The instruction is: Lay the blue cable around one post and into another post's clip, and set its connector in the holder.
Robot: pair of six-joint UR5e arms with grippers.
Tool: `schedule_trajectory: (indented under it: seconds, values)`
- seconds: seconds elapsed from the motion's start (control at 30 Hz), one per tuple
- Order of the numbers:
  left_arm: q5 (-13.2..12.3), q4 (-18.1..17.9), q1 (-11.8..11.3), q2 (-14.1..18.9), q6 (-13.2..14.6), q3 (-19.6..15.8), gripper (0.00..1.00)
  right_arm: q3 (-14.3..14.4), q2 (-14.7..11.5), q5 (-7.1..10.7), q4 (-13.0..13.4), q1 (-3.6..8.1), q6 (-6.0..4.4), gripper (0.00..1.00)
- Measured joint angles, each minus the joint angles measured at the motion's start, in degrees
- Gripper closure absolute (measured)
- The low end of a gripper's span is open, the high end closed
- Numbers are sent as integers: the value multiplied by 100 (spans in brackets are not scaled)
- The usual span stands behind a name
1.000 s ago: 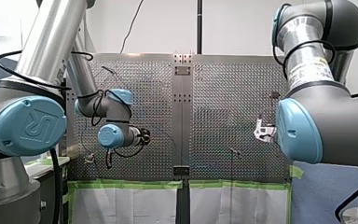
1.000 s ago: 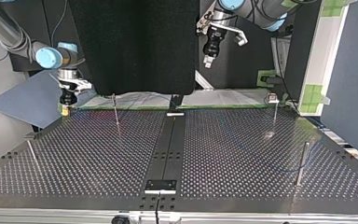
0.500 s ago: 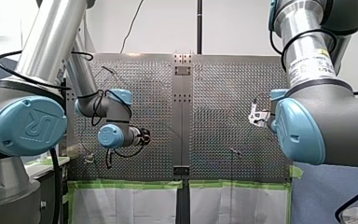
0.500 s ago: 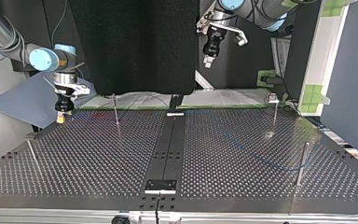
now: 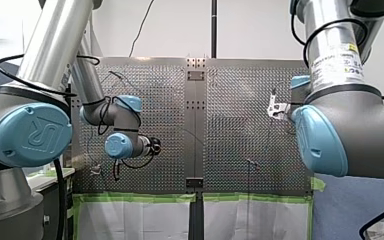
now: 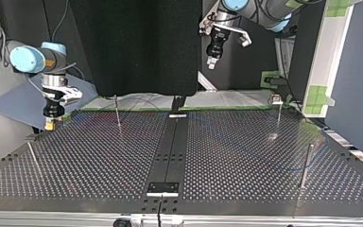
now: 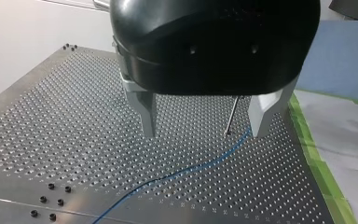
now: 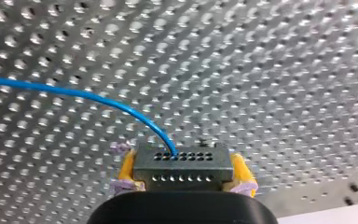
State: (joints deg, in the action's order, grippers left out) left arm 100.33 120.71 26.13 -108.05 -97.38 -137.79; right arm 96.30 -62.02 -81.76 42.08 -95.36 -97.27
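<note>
Shiny metal table (image 8: 270,70), smooth blue cable (image 8: 37,86)

UR mark, it seems, on the large blue joint cap (image 5: 30,135), front view's left.

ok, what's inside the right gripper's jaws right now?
A dark connector, clamped by the right gripper between its yellow pads. The blue cable leaves the connector's holed face. The connector's rear is covered by the gripper itself.

- Perforated metal table (image 6: 99,161), with a dark strip (image 6: 170,151) down its middle
- Thin posts (image 6: 117,112) stand upright on it, well apart
- Blue cable (image 7: 186,171) lies curving across the holes
- Green tape (image 7: 316,163) lines one edge
</note>
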Motion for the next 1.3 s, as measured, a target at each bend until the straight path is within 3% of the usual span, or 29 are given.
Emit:
schedule_trajectory:
  seconds: [0.23,0.33,0.57,0.67,0.97,1.3]
  values:
    - [7,40,-13,1,0,0,2,0,-109,-13,-356,88,176,64]
    - [11,51,-17,1,1,0,2,3,-112,-67,-500,127,230,64]
    - [92,89,-26,1,15,0,2,-2,-132,-263,-853,218,496,64]
    - [105,116,-27,0,21,0,2,-9,-176,-282,-1032,240,547,64]
    - [146,186,-48,2,86,0,2,-49,-504,-288,-1370,304,569,64]
    - [207,226,-67,2,96,0,2,-84,-614,-282,-1512,427,595,64]
